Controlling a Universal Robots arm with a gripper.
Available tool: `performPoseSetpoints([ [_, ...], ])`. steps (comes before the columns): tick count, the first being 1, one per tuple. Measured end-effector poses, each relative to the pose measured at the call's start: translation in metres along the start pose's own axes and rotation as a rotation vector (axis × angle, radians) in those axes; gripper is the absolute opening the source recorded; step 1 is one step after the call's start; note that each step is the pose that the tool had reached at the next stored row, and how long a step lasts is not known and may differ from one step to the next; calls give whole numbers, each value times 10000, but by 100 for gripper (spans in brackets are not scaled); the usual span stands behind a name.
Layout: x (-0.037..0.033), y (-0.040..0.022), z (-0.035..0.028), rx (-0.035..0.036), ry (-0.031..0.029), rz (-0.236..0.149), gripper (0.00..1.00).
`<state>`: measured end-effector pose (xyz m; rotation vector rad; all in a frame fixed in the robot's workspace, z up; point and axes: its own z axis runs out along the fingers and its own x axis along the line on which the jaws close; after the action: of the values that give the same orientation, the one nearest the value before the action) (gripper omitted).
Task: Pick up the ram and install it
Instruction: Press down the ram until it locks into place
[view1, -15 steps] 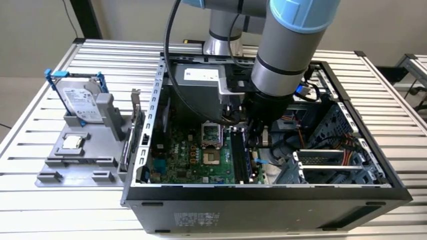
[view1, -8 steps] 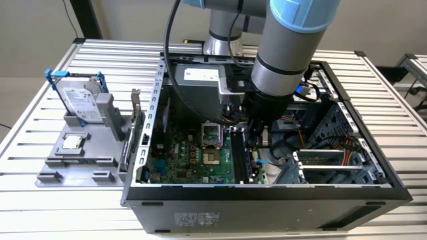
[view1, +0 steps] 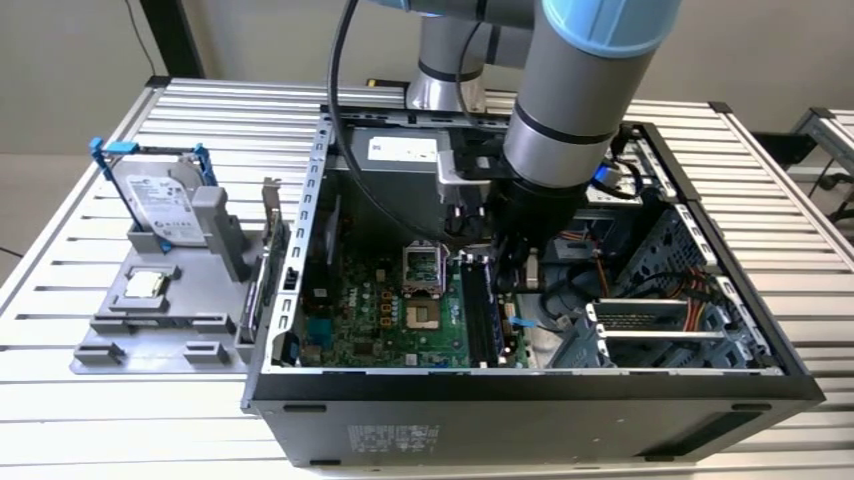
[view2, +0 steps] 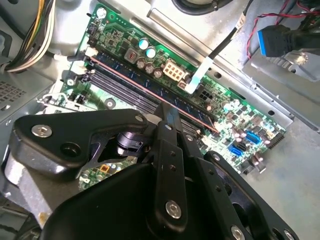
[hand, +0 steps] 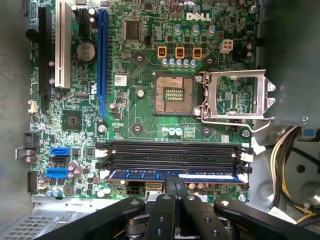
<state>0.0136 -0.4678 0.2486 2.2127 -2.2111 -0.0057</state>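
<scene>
Black gripper (hand: 175, 187) linkage up front in both wrist views, fingers (hand: 170, 184) pressed close together w/ the ram (hand: 150, 175) pinched between them. Ram is a blue stick sitting along the outermost of the black memory slots (hand: 172, 155) on the motherboard (hand: 140, 107), edge-on, running the full slot length; can't tell if it's fully seated. White latch tabs at the slot ends, one by the ram's end. Other slots beside it are bare.

Past the slots from the gripper: CPU socket (hand: 174, 94), its metal load frame (hand: 237, 97) flipped open right beside it. Blue and white expansion slots sit well off to the socket's far side.

Exterior view now: arm (view1: 574, 100) reaches down into the open PC case (view1: 534, 390), gripper (view1: 514, 275) low over the board just beside the socket. Outside the case, on the exterior view's left, a grey fixture (view1: 147, 320) holds the hard drive (view1: 160, 205) in its blue frame, upright, and a square silver processor chip (view1: 144, 285) lying flat near it.
</scene>
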Motion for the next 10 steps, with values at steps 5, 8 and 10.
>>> performPoseSetpoints([
  [5,0,1,-97,0,18,-1,0],
  [8,1,1,-151,-1,29,0,0],
  [10,1,2,-182,-2,35,-1,0],
])
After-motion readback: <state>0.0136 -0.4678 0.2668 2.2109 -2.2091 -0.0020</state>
